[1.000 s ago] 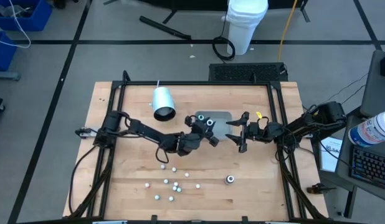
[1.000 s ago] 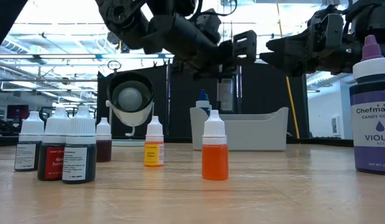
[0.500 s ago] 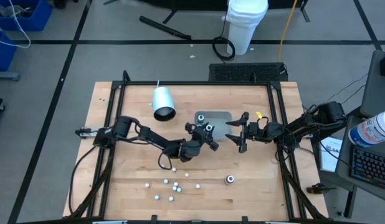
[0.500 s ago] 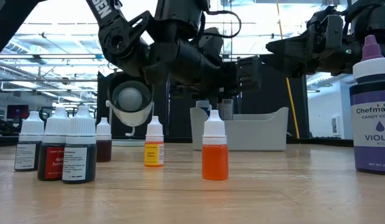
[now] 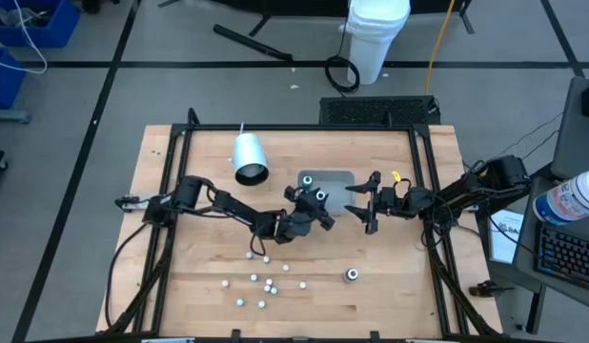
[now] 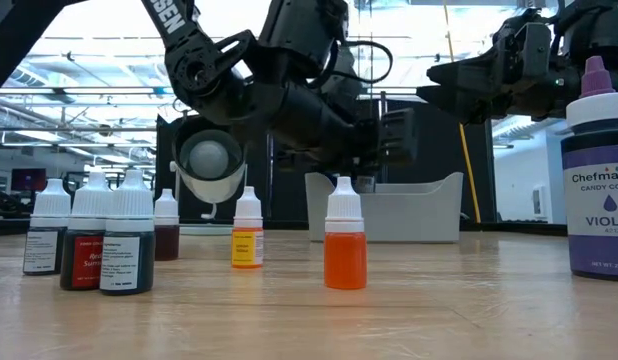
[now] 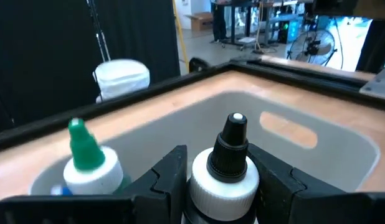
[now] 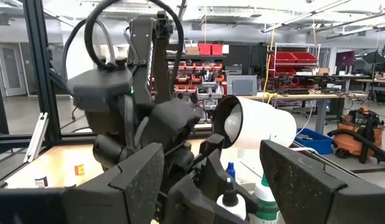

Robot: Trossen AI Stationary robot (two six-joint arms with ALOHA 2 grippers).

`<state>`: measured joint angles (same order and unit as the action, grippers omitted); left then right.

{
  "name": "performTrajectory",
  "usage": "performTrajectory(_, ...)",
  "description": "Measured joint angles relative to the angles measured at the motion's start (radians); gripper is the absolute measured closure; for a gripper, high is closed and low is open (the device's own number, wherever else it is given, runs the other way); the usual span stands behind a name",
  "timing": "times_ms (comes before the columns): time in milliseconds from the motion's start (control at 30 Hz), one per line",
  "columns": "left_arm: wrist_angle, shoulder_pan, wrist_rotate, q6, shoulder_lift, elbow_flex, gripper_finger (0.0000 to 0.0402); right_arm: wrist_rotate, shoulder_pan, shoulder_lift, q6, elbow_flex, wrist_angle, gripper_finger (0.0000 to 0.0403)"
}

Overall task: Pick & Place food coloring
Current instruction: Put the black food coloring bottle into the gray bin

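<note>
My left gripper (image 5: 318,203) reaches from the table's left to the clear grey tray (image 5: 337,177) and is shut on one food coloring bottle (image 7: 233,140), which has a white collar and a black tip. A green-tipped bottle (image 7: 86,158) stands in the tray (image 7: 317,162) beside it. Several more bottles (image 5: 261,281) stand loose on the wood near the front edge. My right gripper (image 5: 364,203) hovers open just right of the tray, holding nothing. My left gripper pinches the bottle's white collar (image 7: 225,183) between its two fingers, one on each side. The fingers come nearly level from the table's left. The bottle stands upright in the hold, tip up, over the tray; its bottom is hidden by the gripper.
A white cup (image 5: 248,157) lies on its side on the wood to the left of the tray. In the low view, bottles stand in front: a dark row (image 6: 99,240), a yellow one (image 6: 247,240), an orange one (image 6: 344,245) and a large violet one (image 6: 599,170). A black frame rims the table.
My left gripper has sunk toward the tray with the bottle still upright between its fingers, and the arm has dropped lower over the table. My right gripper has kept still.
</note>
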<state>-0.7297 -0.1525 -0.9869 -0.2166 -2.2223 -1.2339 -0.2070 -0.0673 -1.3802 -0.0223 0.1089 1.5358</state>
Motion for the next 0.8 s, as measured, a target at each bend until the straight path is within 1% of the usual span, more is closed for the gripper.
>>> performTrajectory(67, 0.012, 0.002, 0.002, -0.036, 0.0, 0.0, 0.0261, 0.0, 0.0, 0.0, 0.0, 0.0, 0.0, 0.0149)
performTrajectory(267, 0.01, 0.002, -0.002, -0.025, 0.0, 0.0, 0.0261, -0.001, 0.0, 0.0, -0.006, 0.0, 0.0, 0.0149)
performTrajectory(367, -0.018, 0.002, -0.017, -0.023, 0.0, 0.0, 0.0261, -0.001, 0.0, 0.0, -0.007, 0.0, 0.007, 0.0149)
performTrajectory(500, -0.053, -0.011, -0.098, -0.019, 0.0, -0.007, 0.0261, -0.005, 0.0, 0.0, 0.001, 0.0, 0.009, 0.0149)
performTrajectory(633, -0.051, -0.029, -0.192, 0.031, 0.0, -0.052, 0.0261, -0.005, 0.0, 0.0, 0.003, 0.0, 0.009, 0.0149)
performTrajectory(800, -0.006, -0.041, -0.217, 0.104, -0.002, -0.134, 0.0261, -0.005, 0.0, 0.0, -0.005, 0.0, 0.009, 0.0149)
